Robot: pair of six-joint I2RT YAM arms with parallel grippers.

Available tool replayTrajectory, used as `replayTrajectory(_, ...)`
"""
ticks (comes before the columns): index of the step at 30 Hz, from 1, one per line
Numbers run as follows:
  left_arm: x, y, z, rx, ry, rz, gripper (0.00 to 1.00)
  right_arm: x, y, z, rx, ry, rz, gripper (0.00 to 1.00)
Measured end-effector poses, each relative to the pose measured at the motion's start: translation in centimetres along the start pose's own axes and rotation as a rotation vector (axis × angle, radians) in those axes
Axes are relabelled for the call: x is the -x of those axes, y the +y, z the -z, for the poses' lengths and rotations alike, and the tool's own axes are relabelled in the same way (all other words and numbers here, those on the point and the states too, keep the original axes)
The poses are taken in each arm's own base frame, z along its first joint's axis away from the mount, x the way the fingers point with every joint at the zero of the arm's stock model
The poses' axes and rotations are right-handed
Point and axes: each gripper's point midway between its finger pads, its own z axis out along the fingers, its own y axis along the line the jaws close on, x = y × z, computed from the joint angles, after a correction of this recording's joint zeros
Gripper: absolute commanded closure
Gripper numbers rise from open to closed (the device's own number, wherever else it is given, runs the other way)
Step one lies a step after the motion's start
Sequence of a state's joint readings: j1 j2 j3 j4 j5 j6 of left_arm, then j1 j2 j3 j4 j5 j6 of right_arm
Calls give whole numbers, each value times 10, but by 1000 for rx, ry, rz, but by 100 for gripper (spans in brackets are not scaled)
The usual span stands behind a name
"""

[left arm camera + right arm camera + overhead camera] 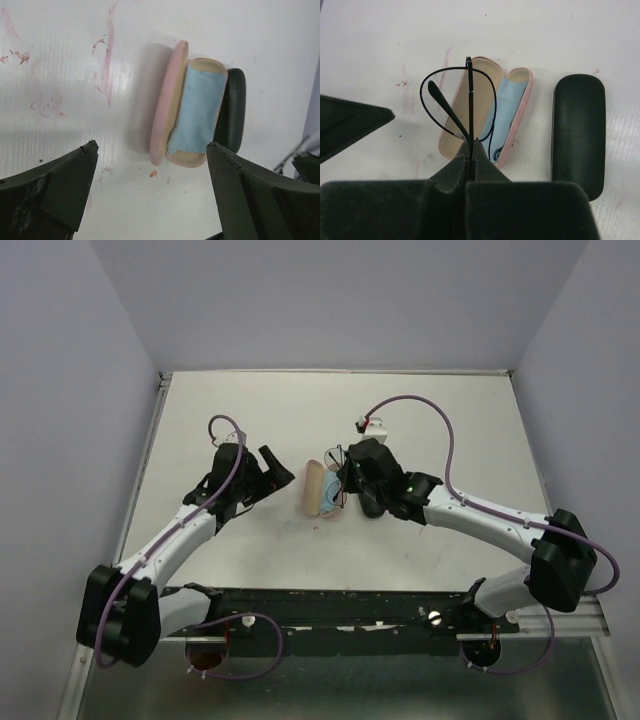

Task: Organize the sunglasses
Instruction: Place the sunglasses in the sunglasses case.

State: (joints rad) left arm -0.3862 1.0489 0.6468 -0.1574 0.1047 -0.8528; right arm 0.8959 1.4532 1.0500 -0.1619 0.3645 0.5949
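- We see the sunglasses (469, 100): a thin dark wire frame with round rims, standing on edge.
- The right gripper (471, 147) is pinched tight on the middle of them and holds them over the open pink case (452, 135).
- A light-blue cloth (507, 100) lies inside that case.
- A closed black case (577, 130) lies just beside it.
- The left gripper (276, 466) is near the cases, its fingers wide apart, with nothing in it.
- The white table (440, 440) has pink smudges, and pale walls stand around it.

White table (250, 410), pink smudges, enclosed by lavender-grey walls (60, 390).
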Motion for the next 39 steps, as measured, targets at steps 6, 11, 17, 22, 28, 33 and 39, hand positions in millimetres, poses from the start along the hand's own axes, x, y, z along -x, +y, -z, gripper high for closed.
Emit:
replayTrajectory(6, -6, 35, -52, 146, 136, 74, 6, 4, -12, 2, -30, -8, -11, 99)
replayTrajectory(11, -5, 46, -80, 234, 191, 84, 28, 7, -18, 0, -50, -13, -11, 99)
replayTrajectory(17, -15, 59, -101, 281, 251, 92, 49, 4, -28, -7, -79, -1, -6, 99)
replayTrajectory(22, -26, 59, -109, 296, 299, 78, 55, -1, -34, -14, -91, 19, -3, 99)
replayTrajectory(28, -39, 43, -115, 260, 343, 38, 58, -11, -40, -28, -89, 65, -10, 99)
replayTrajectory(33, -48, 30, -116, 223, 367, 19, 58, -15, -40, -43, -77, 101, -21, 99)
replayTrajectory(39, -55, 23, -115, 203, 385, 8, 58, -10, -35, -65, -71, 116, -23, 99)
